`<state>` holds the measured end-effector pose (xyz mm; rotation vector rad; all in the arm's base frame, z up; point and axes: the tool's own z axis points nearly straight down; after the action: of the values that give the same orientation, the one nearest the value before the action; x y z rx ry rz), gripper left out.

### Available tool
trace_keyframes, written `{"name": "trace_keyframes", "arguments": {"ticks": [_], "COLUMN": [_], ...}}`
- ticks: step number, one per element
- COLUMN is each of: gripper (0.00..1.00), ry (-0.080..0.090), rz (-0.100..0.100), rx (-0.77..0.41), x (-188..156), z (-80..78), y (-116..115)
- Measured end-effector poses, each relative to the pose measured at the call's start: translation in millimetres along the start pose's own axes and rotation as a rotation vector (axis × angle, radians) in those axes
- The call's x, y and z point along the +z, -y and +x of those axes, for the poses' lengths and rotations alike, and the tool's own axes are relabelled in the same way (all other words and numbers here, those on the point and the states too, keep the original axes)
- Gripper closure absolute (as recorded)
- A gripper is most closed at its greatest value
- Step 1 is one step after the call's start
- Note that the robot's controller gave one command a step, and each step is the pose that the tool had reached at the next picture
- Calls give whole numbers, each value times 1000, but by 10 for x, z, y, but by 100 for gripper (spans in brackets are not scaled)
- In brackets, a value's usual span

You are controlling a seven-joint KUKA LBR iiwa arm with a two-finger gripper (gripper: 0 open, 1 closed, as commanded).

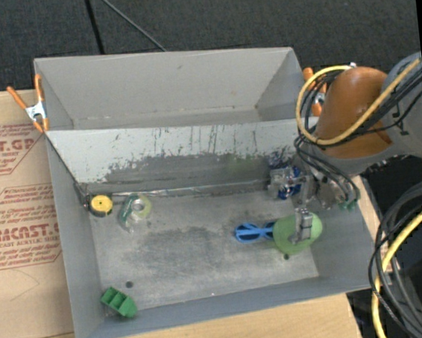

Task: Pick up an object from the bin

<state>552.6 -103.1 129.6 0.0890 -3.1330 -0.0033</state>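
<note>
Gripper (305, 226): we see it low in the grey bin (163, 79), its tip against a pale green round thing.
Gripper state: we cannot tell whether it is apart, together or clamped.
Pale green round thing (287, 236): right beneath the gripper, showing on both sides of it.
Blue handled thing (251, 232): just beside the gripper toward the view's left, touching the green thing's edge.
Clear ring (135, 209): well away from the gripper to the view's left, somewhat farther back.
Yellow disc (100, 206): just beyond the clear ring, farther still from the gripper.
Green block (118, 302): well apart, leftward and nearer the bin's front wall than the gripper.
</note>
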Motion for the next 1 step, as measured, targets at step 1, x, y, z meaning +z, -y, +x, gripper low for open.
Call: {"name": "trace_keyframes", "arguments": {"ticks": [1], "gripper": [0], "ry": [14], "rz": [-18], "rx": [112], "x": [458], "z": [-322], "y": [204]}}
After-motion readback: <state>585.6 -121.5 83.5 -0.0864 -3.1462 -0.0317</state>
